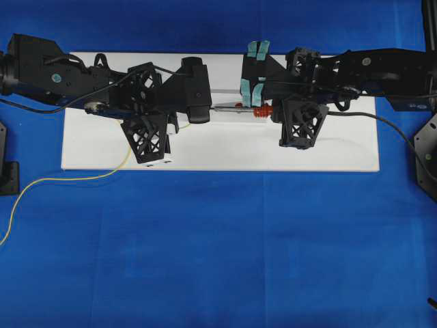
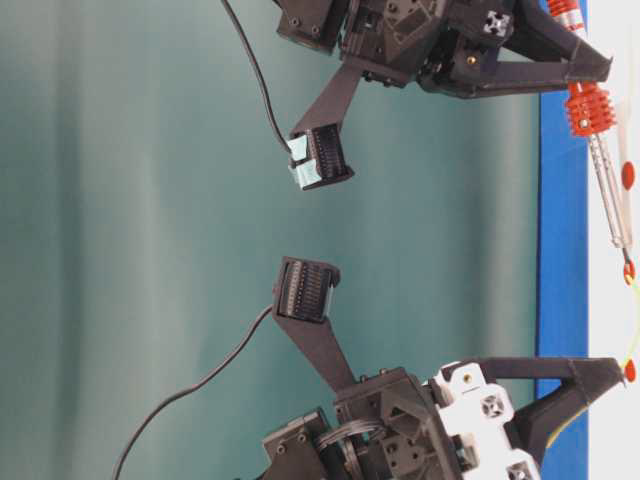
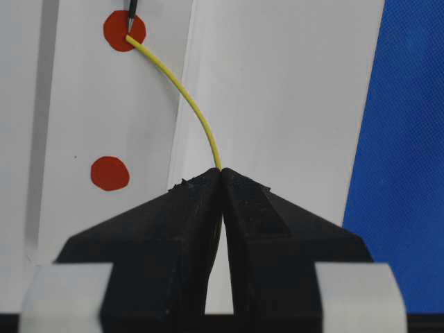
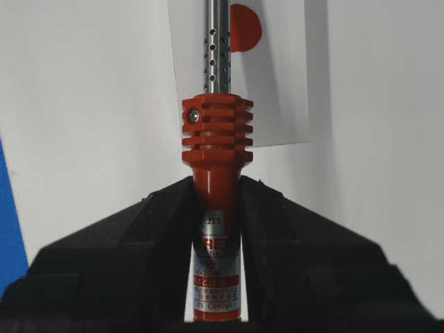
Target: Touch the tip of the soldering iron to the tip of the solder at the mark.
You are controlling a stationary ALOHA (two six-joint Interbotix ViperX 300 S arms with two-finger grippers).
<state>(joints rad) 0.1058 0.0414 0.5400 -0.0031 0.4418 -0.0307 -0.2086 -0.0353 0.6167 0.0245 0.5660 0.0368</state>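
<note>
A yellow-green solder (image 3: 187, 94) is seen against a white board (image 1: 328, 147) marked with red dots (image 3: 109, 173), an orange-red ribbed handle and silver perforated shaft are shown on the soldering iron (image 4: 216, 208), and black fingers (image 3: 173, 236) are set over the white board.

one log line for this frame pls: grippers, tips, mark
left gripper: shut on solder | right gripper: shut on soldering iron | iron tip meets solder tip on upper red mark | lower red mark untouched
</note>
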